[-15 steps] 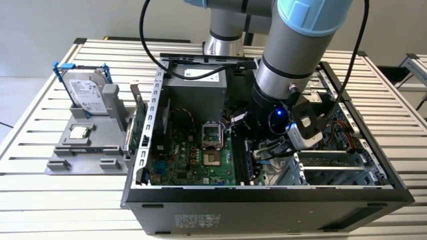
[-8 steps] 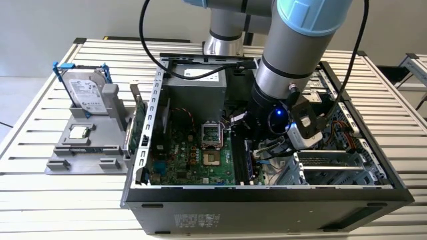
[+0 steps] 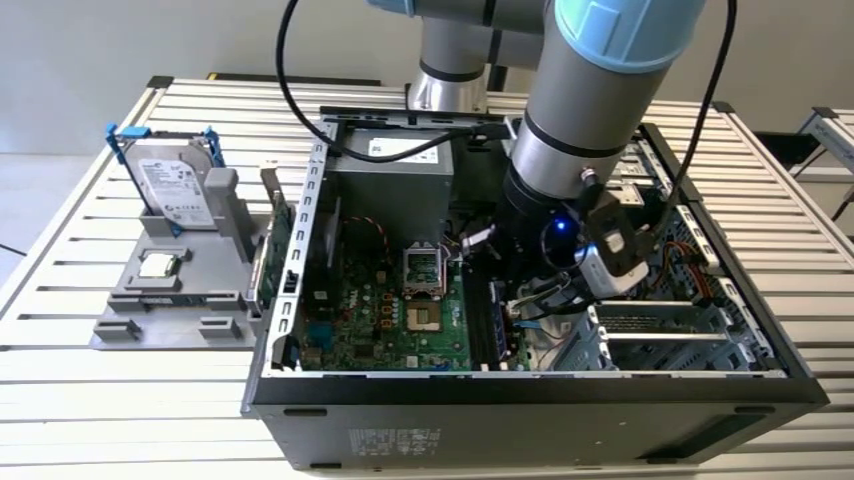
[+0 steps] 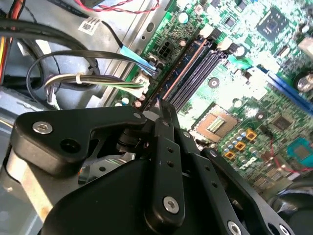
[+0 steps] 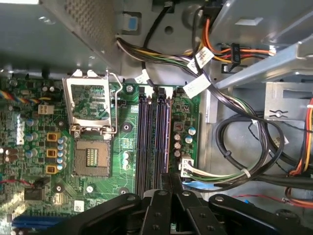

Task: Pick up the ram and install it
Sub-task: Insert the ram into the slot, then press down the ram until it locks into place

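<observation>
I have the arm reaching down into the open computer case (image 3: 534, 390), which lies on its side on the slatted table (image 3: 80, 400), near the table's front edge in the exterior view. The end effector (image 5: 170, 182) sits low over the motherboard (image 5: 124, 147), right above the row of memory slots (image 5: 146, 142) beside the open processor socket (image 5: 90, 159).

In both wrist views the two fingers (image 4: 166, 122) are drawn together until they almost meet. A thin dark edge runs on from their tips along one of the slots, in line with it. I take that to be the ram (image 5: 167, 137), standing on edge in or just over the slot toward the cable side. I cannot tell from these pictures whether the fingers are actually clamped on it, or whether it is fully seated.

Bundled cables (image 5: 234, 147) loop just beside the slots, on the side away from the socket.

Toward the exterior view's left, right beside the case, a grey fixture (image 3: 174, 300) stands near the table's edge. It carries a hard drive (image 3: 171, 185) in a blue frame, propped upright, and a small square processor chip (image 3: 159, 265) lying flat in front of it.
</observation>
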